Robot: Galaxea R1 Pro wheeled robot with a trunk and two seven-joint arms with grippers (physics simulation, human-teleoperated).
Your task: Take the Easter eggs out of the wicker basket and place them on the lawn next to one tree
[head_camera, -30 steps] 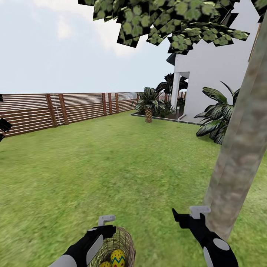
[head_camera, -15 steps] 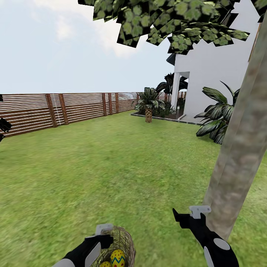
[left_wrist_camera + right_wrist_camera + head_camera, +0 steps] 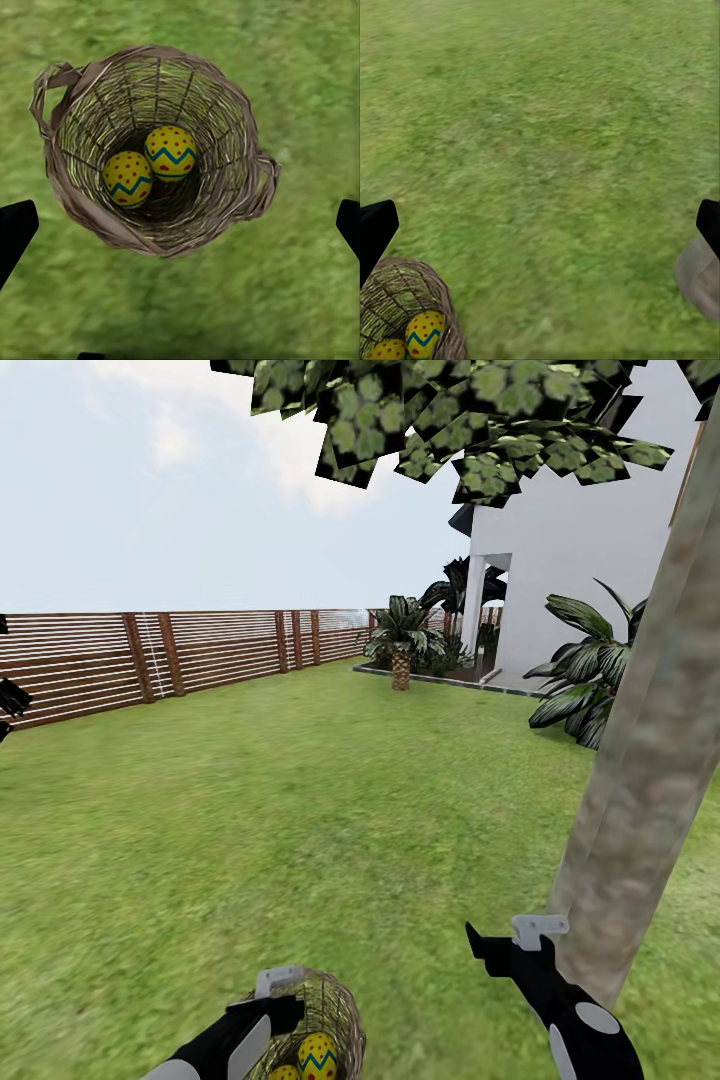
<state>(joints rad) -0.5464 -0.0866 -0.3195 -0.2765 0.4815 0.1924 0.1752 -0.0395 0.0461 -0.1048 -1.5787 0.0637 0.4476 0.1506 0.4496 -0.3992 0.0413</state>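
Left end effector [image 3: 180, 217] hangs right over the wicker basket [image 3: 71, 191], fingers spread wide apart and empty, their dark tips flanking the rim. Straight down its line of sight two Easter eggs [image 3: 171, 153] lie side by side, touching, on the basket floor: yellow shells, blue zigzag bands, red dots, their long axes lying across the view. A third egg isn't visible in the basket. The left arm is plainly the nearer one, but the coming move is a shift of the body forward, with that arm held still. The right end effector [image 3: 510, 940] hovers off to the side, also open and empty, near the base of the tree [image 3: 640, 790]. The basket sits on the lawn [image 3: 330, 800], close to that mottled trunk. Beyond lie the slatted fence [image 3: 150, 655] and the white house [image 3: 570, 550].
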